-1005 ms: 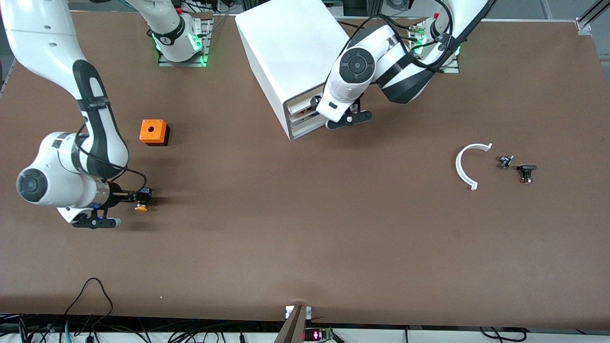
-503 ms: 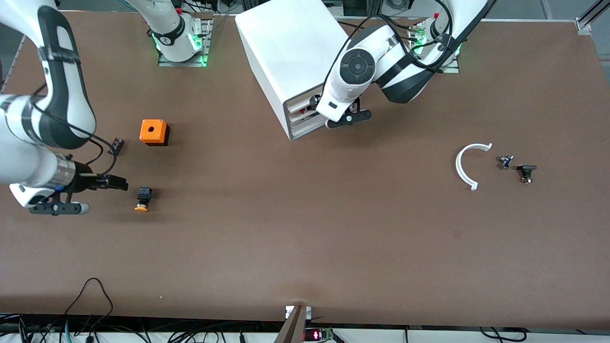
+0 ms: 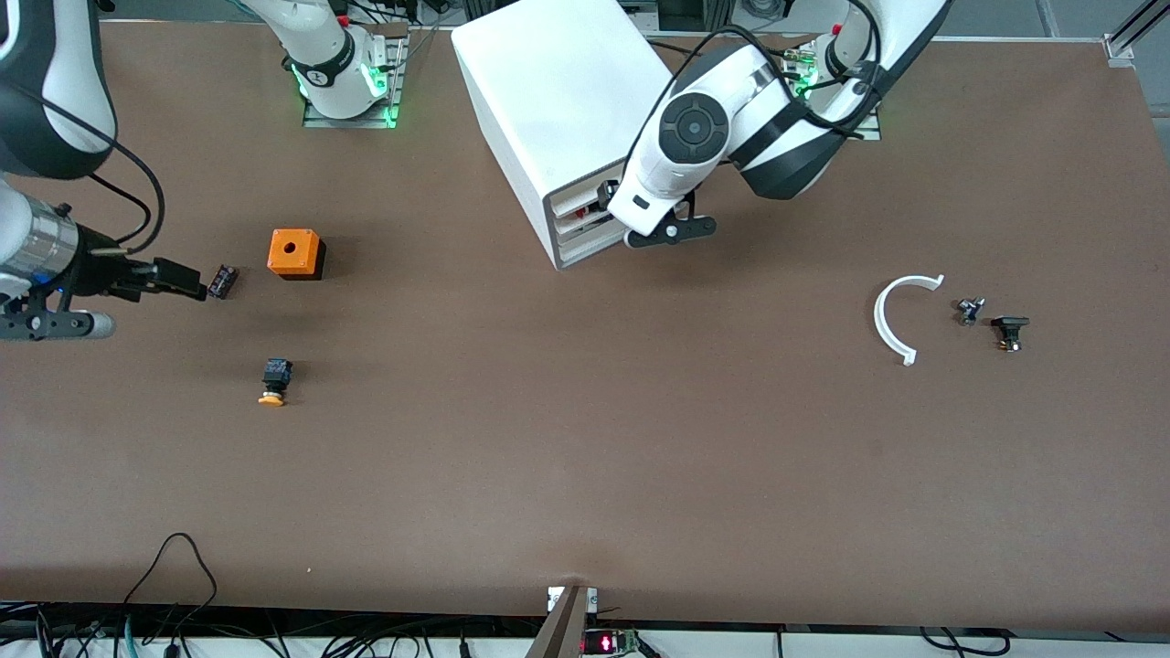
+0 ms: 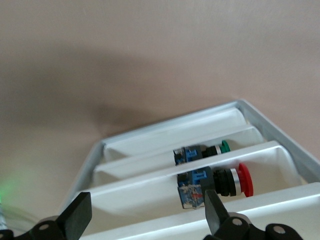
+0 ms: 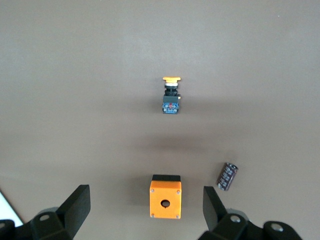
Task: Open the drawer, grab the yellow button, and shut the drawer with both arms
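Bright even overhead light — soft shadows beside cabinet [image 3: 558, 110]; left wrist view slightly blurred.

Orange cube [image 3: 293, 252], small dark cylinder [image 3: 222, 281] beside it — white curved strip [image 3: 891, 320]

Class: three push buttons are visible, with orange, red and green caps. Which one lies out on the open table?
The orange-capped button, alone on the bare table, nearer the front camera than the orange cube. The red button and green button lie in the cabinet's drawers.

A robotics lab: bolted arm bases [image 3: 347, 73], brown test table [image 3: 585, 457], trailing cables [image 3: 174, 585].
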`<state>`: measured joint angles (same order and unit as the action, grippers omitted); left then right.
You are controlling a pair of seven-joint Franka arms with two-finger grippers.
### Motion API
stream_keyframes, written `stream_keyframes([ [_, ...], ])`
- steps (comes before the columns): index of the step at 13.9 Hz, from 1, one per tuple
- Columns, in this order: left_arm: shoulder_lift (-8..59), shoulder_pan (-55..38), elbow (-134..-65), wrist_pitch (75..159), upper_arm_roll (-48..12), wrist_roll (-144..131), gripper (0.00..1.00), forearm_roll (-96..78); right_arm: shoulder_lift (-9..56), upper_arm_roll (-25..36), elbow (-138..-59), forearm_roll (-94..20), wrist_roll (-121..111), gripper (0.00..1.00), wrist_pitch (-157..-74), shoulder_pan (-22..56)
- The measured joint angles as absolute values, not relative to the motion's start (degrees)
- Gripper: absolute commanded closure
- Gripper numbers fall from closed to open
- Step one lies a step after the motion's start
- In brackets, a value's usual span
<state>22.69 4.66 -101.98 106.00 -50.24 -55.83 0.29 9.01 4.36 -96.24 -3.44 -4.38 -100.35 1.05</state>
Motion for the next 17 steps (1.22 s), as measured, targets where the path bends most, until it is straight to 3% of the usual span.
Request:
stream_keyframes([
  [8, 21.58, 12.16, -88.15, 91.23, -48.65, -39.46, 0.00, 6.02, 1.83, 3.97, -96.00, -2.36, -0.54, 0.00, -96.06, 1.06],
  [13, 14.47, 10.84, -87.56, 89.66, -37.11, -18.10, 0.00, 6.06, 1.08, 2.33, -91.25, -0.35, -0.16, 0.00, -91.90, 1.33],
  [17, 6.65, 8.16, -91.28, 89.10, -23.80, -0.25, 0.00, 2.52, 1.21, 2.21, -90.95, -0.15, -0.16, 0.00, -91.79, 1.43],
])
